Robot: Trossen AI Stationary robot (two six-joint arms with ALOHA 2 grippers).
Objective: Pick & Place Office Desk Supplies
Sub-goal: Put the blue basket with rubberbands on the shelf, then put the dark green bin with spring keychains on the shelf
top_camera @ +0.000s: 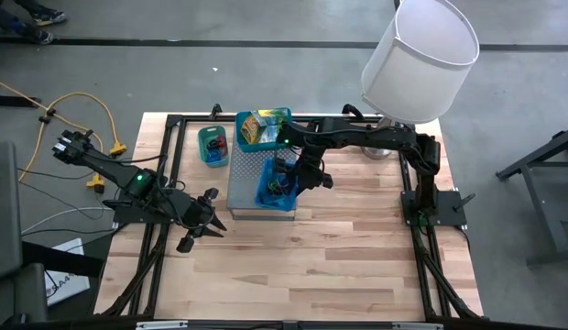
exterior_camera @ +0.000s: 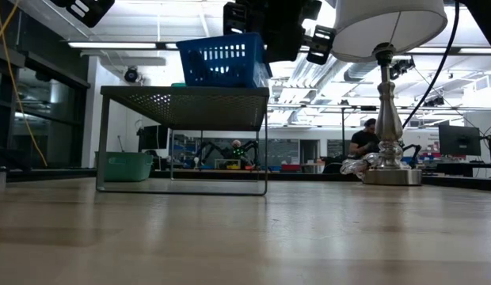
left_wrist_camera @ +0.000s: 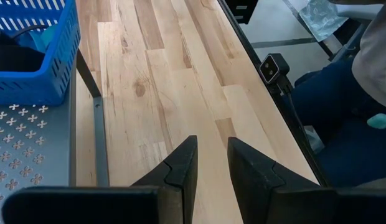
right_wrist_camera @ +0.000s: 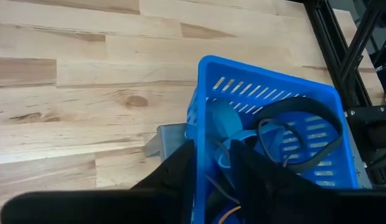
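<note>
I see my right gripper (right_wrist_camera: pixel 211 168) over the blue basket (top_camera: pixel 277 186) on the grey box (top_camera: pixel 247 174), table centre; its jaws stand a little apart, holding nothing I can make out. A dark strap, thin cables and blue rings (right_wrist_camera: pixel 227 127) lie inside. The left gripper (left_wrist_camera: pixel 210 165) (parked at eight o'clock) is slightly open, empty.

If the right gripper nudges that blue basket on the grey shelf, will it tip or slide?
The blue basket looks like thin slotted plastic, so probably light and likely to slide. It sits near the perforated shelf edge, so a push might tip it off. Its strap, cables and rings add little weight.
</note>
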